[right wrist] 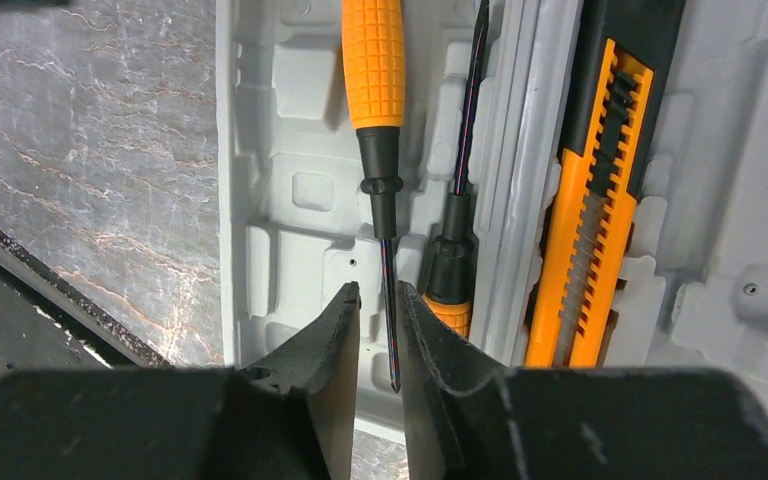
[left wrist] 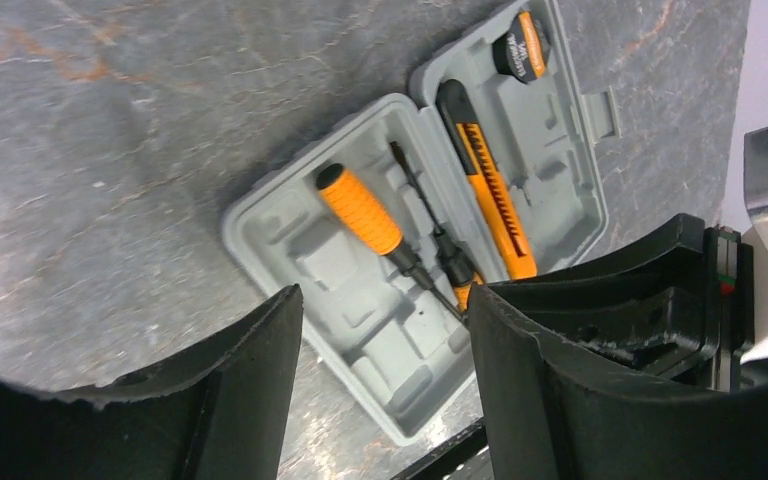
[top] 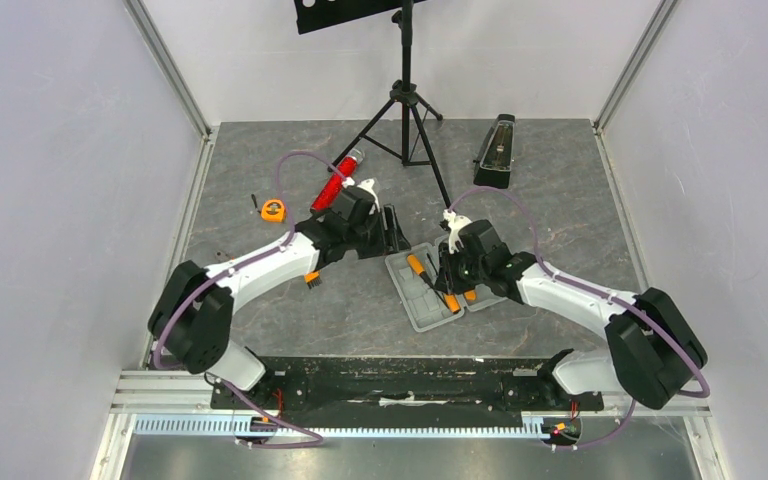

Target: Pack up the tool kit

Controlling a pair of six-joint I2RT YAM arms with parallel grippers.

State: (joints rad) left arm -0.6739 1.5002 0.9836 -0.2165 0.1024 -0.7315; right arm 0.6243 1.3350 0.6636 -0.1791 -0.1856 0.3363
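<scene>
Right gripper (right wrist: 378, 335) was down low over the case (top: 422, 305), right arm reaching in from the near right w/ elbow bent and wrist tipped steeply down. Its fingers stood a narrow gap apart, straddling the thin shaft of the orange-handled screwdriver (right wrist: 372, 60). Shaft sat closer to one finger w/ a gap showing on the other side, so not visibly pinched. That screwdriver lay in the case's left half, handle toward the far side, tip btw the fingers. Second screwdriver (right wrist: 448, 270) lay just beside it, reversed, and the knife (right wrist: 590, 200) sat in the right half, across the hinge. Left gripper (left wrist: 385, 300) hung above and to the left of the case, left arm stretched from the near left toward centre, fingers wide apart w/ nothing btw them. Tape measure (top: 273, 208) lay on the table (top: 560, 200) at far left, well apart from the case and both grippers.
</scene>
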